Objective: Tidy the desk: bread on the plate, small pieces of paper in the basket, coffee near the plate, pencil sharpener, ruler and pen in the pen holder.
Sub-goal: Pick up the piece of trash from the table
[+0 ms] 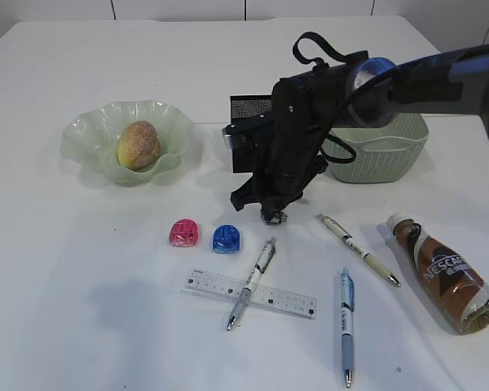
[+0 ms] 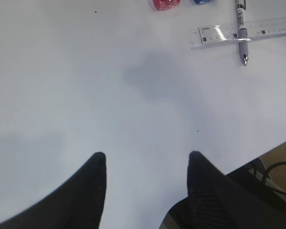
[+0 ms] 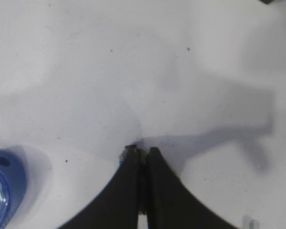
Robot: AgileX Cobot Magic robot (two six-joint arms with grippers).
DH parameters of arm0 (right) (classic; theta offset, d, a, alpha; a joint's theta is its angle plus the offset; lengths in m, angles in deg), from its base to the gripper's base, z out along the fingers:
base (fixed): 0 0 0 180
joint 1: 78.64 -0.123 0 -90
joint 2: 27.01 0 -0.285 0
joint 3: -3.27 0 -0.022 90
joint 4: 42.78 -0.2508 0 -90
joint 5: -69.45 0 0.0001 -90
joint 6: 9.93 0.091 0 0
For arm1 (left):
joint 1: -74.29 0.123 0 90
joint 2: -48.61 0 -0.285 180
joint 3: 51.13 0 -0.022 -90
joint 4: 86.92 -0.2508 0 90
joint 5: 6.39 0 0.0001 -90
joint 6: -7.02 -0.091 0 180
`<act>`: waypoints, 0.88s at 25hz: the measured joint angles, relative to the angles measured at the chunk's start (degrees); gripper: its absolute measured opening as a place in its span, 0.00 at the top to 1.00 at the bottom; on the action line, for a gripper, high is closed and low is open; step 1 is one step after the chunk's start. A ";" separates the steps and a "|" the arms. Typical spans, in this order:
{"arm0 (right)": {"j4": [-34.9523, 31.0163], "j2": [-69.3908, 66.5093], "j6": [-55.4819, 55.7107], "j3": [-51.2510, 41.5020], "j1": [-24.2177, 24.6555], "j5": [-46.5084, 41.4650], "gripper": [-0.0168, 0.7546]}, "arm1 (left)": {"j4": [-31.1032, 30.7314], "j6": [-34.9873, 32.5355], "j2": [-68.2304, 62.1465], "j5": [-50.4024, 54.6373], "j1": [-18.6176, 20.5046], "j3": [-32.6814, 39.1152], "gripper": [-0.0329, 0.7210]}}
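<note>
My right gripper [image 1: 274,215] [image 3: 142,151] is shut, tips down at the table just right of the blue pencil sharpener [image 1: 226,238] [image 3: 2,186]. A small dark pencil sharpener [image 3: 100,129] seems to be at its tips. A pink sharpener [image 1: 183,233] lies beside the blue one. The clear ruler [image 1: 289,300] [image 2: 267,28] lies under a pen [image 1: 253,281] [image 2: 240,33]. Two more pens [image 1: 359,248] [image 1: 345,326] lie to the right. The bread [image 1: 138,144] sits on the green plate [image 1: 90,130]. My left gripper [image 2: 145,157] is open and empty over bare table.
The coffee bottle [image 1: 444,273] lies on its side at the right front. The green basket [image 1: 379,155] stands behind my right arm. The black mesh pen holder [image 1: 248,110] is partly hidden by that arm. The table's edge shows in the left wrist view [image 2: 276,148].
</note>
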 joint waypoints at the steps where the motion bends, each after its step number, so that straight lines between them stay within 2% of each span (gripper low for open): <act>1: 0.16 0.00 0.00 0.00 0.00 0.00 0.95 | 0.00 0.00 0.00 0.00 0.00 0.00 0.45; 9: 0.60 0.22 0.00 0.00 0.00 0.00 0.96 | 0.00 0.00 0.00 0.00 0.00 0.00 0.45; 13: 0.84 1.88 0.00 2.87 0.04 -1.39 0.96 | 0.00 0.00 0.00 0.00 0.00 0.00 0.45; 22: 3.18 3.71 0.00 17.37 0.25 -6.74 0.96 | 0.00 0.00 0.00 0.00 0.00 0.00 0.45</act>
